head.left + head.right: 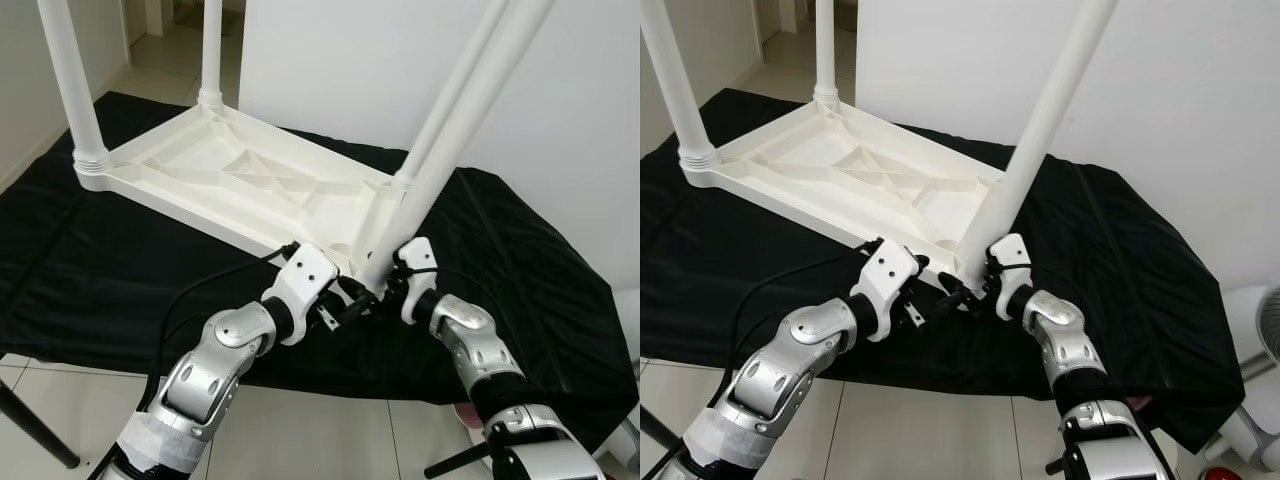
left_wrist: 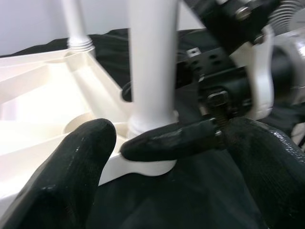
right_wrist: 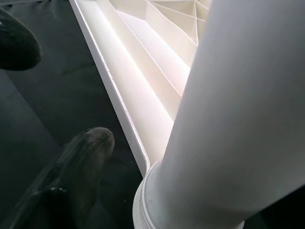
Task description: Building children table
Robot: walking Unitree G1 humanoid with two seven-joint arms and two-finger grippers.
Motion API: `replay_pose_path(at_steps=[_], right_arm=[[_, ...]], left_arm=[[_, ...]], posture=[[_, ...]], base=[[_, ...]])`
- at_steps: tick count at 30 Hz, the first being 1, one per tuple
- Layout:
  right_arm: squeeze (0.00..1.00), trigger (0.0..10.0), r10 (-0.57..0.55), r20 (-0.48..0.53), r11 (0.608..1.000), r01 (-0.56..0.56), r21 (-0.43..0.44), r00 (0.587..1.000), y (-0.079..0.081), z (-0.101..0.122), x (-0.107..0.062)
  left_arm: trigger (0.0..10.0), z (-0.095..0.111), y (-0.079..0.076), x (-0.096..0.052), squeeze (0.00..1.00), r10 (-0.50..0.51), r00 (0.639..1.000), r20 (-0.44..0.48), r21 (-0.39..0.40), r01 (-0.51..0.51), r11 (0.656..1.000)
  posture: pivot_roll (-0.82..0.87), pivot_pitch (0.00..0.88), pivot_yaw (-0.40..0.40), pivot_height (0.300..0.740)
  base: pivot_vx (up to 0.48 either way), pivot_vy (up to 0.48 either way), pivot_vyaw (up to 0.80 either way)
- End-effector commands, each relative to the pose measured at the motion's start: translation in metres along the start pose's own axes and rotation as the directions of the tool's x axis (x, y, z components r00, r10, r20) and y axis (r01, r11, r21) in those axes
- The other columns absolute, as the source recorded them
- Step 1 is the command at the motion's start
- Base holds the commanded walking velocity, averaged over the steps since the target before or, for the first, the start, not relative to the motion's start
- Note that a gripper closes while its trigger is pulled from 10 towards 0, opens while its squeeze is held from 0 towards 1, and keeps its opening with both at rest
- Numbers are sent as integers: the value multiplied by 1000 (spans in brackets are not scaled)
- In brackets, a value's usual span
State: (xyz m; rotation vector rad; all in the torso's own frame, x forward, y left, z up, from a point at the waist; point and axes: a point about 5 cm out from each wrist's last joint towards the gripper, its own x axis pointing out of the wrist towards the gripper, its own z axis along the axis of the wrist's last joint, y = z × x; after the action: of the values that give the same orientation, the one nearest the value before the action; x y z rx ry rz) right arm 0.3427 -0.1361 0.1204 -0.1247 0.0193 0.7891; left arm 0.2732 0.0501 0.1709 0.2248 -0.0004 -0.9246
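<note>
A white plastic children's table lies upside down on a black cloth. Three white legs stand in its left, far and right corners. A fourth leg leans to the right, its base at the near corner socket. My right gripper is open around this leg's base; one of its fingers lies across the collar. My left gripper hovers just left of the same corner, open, with nothing between its wide-apart fingers. The right wrist view shows the leg close up beside the table's rim.
The black cloth covers a low surface that ends just before my arms, above the tiled floor. A white wall stands behind on the right. A white fan sits at the far right, on the floor.
</note>
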Motion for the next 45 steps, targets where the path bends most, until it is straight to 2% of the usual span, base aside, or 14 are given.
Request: replay_pose_path(at_steps=[1, 17, 18, 19, 23, 25, 27, 29, 34, 35, 36, 38, 43, 45], right_arm=[[0, 0, 60, -61, 998, -60, 2, 996, 6, -11, 3], [0, 0, 68, -80, 997, -65, 42, 994, 2, -26, -8], [0, 667, 59, -74, 997, -56, 46, 996, 3, -26, -8], [0, 10000, 40, -63, 997, -36, 62, 997, 3, -26, -8], [0, 10000, 3, -41, 996, 1, 88, 999, 2, -23, -7], [0, 10000, -146, -68, 988, 150, 45, 987, -4, -22, -6], [0, 10000, -183, -79, 982, 186, 42, 980, -6, -23, -5], [0, 10000, -268, -76, 959, 274, 75, 960, 1, -20, -1], [0, 10000, -333, -78, 933, 340, 116, 940, 16, -18, 4], [0, 10000, -352, -81, 922, 360, 140, 933, 22, -17, 5], [0, 10000, -451, -96, 867, 461, 187, 887, 32, -15, 6], [0, 10000, -477, -101, 852, 487, 193, 873, 34, -15, 6], [0, 10000, -630, -96, 753, 637, 165, 770, 35, -7, -5], [0, 10000, -638, -122, 737, 649, 187, 760, 33, -7, -10]], left_arm=[[10000, 6, -4, 6, 0, -15, 1000, 18, 9, 15, 1000], [10000, 8, -5, 6, 0, -13, 1000, 24, 5, 13, 1000], [10000, 8, -5, 7, 0, -14, 1000, 24, 5, 14, 1000], [10000, 7, -5, 7, 0, -16, 1000, 23, 4, 15, 1000], [10000, 7, -5, 7, 0, -17, 1000, 23, 4, 17, 1000], [10000, 7, -6, 8, 0, -18, 1000, 24, 1, 18, 1000], [10000, 7, -6, 8, 0, -17, 1000, 24, 1, 17, 1000], [10000, 7, -7, 8, 0, -17, 1000, 26, -4, 17, 1000], [10000, 6, -9, 9, 0, -20, 999, 28, -8, 20, 1000], [10000, 6, -9, 9, 0, -21, 999, 29, -9, 22, 1000], [10000, 6, -10, 9, 0, -23, 999, 30, -12, 24, 1000], [10000, 6, -10, 9, 0, -24, 999, 30, -12, 24, 1000], [10000, 5, -11, 9, 0, -24, 999, 30, -16, 24, 1000], [10000, 5, -11, 8, 0, -25, 999, 27, -16, 26, 1000]], posture=[[84, 0, -193, 740], [77, 0, -190, 740], [71, 0, -187, 740], [68, 0, -187, 740], [68, 0, -187, 740], [62, 0, -191, 740], [62, 0, -191, 740], [57, 0, -195, 740], [57, 0, -195, 740], [57, 0, -195, 740], [52, 0, -204, 740], [52, 0, -204, 740], [50, 0, -207, 740], [50, 0, -207, 740]], base=[[0, 0, 0], [0, 0, 0], [0, 0, 0], [0, 0, 0], [0, 0, 0], [0, 0, 0], [0, 0, 0], [0, 0, 0], [0, 0, 0], [0, 0, 0], [0, 0, 0], [0, 0, 0], [0, 0, 0], [0, 0, 0]])
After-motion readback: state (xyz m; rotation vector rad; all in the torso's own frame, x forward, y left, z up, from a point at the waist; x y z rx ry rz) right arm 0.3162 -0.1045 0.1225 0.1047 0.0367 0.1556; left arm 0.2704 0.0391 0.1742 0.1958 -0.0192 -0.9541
